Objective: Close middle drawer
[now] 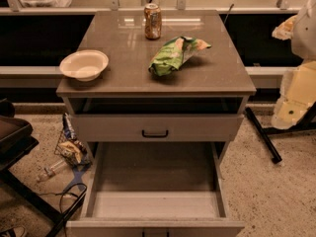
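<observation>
Jutting fully out, middle drawer (154, 205), pincer (285, 28) at right edge, well apart

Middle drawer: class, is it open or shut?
Open: the middle drawer is pulled far out, its empty tray exposed below the upper drawer. The gripper is in view at the right edge.

middle drawer (154, 204): wide, grey-beige, open, pulled far out toward 6 o'clock, sitting level. tray long, shallow, plain grey. small dark bar handle (154, 234) on its front, cut by the 6 o'clock edge. gripper in view at the right edge.
</observation>
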Motion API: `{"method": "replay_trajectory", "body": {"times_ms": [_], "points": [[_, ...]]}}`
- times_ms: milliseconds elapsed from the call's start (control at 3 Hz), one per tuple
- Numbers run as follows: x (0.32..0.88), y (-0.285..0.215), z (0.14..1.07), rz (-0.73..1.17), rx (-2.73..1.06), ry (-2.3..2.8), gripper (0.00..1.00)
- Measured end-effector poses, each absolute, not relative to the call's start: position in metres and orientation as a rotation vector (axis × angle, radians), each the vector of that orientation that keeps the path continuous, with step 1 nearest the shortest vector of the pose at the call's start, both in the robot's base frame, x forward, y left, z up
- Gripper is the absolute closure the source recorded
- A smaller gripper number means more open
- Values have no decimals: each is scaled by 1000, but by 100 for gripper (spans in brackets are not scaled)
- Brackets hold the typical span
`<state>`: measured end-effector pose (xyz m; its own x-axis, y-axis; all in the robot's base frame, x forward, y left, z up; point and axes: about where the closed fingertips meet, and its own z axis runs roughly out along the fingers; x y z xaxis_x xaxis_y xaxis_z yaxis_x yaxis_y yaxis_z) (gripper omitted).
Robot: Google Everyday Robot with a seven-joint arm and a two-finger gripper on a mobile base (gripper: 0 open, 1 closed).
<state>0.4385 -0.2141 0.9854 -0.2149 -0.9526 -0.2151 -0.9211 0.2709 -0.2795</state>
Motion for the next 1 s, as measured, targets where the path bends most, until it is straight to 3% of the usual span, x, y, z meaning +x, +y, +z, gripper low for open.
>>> {"method": "replay_trajectory", "body": {"times_ms": [667,1000], "points": [[418,-213,940,-36,-1645,2188,3],[391,-207,883,108,-1568,2129,26]]}}
